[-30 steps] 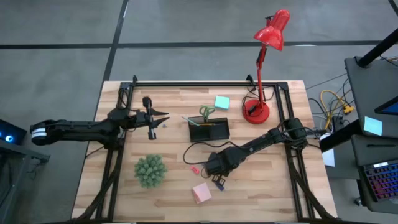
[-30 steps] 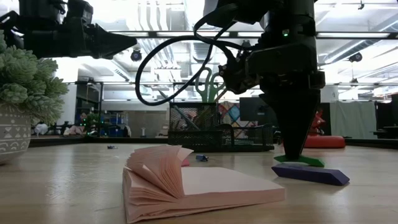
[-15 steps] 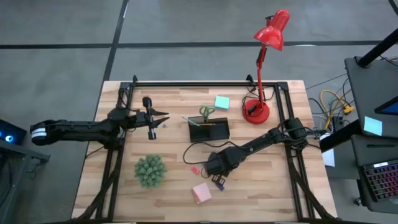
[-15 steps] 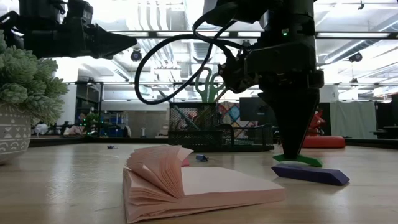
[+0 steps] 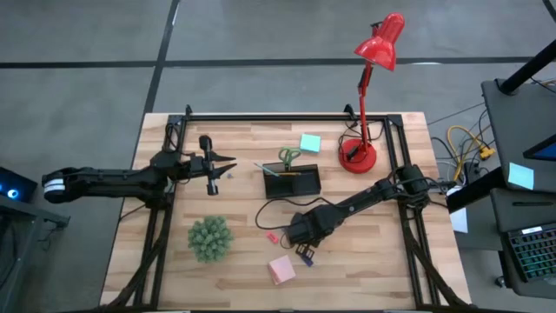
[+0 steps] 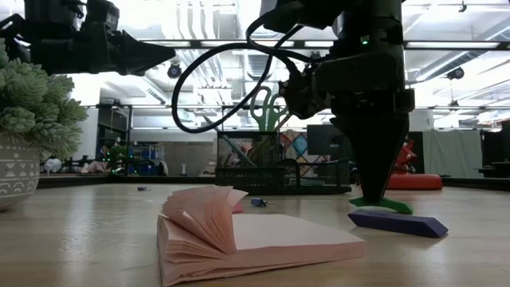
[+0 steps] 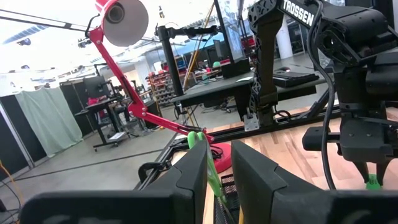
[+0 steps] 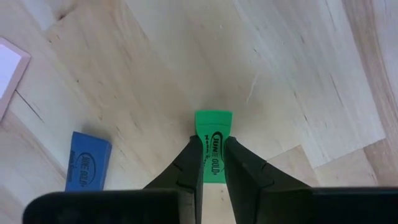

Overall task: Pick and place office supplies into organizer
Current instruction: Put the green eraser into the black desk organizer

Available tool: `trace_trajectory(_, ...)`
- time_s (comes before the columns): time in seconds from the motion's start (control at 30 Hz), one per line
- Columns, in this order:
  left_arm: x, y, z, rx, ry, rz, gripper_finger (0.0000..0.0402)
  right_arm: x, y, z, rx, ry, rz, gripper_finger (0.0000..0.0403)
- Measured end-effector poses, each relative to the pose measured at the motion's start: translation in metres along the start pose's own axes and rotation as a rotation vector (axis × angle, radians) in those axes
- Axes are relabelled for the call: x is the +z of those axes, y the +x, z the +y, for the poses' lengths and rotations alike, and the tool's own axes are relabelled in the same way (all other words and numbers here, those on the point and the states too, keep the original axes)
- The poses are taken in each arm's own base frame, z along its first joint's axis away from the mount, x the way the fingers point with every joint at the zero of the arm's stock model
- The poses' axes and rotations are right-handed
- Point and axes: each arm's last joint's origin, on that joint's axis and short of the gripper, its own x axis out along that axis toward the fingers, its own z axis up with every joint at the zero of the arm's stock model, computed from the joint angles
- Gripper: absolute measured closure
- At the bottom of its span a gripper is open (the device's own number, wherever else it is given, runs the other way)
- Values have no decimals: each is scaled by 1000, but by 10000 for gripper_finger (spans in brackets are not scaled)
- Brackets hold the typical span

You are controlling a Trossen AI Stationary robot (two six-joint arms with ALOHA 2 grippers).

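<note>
Nothing differs from a second ago: both arms stand as they did and every item lies where it lay; the right pincer (image 8: 209, 163) is down at the worktop (image 5: 365, 269), its fingers clamped on the green eraser (image 8: 212, 144), which lies flat on the wood between the tips; the blue eraser (image 8: 87, 162) lies just beside that pincer, apart from it; the pink pad (image 6: 247, 239) lies near it, toward the front edge, its leaves fanned up; a small pink eraser (image 5: 272, 236) lies just beside the pincer on its other side; the organizer (image 5: 292, 181) stands beyond the pincer, near it, holding the scissors (image 5: 289, 157) upright and a pencil (image 5: 287, 172); the teal pad (image 5: 310, 143) lies beyond the organizer; the left pincer (image 5: 228, 166) hovers well apart, fingers nearly together on nothing.
</note>
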Motion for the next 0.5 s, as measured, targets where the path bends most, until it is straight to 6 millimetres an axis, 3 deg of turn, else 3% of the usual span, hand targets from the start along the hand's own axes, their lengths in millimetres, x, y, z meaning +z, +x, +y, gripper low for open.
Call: trace_trajectory(0.5, 0, 0, 0, 0, 0, -1, 343, 6, -16, 8, 37, -23, -42, 359)
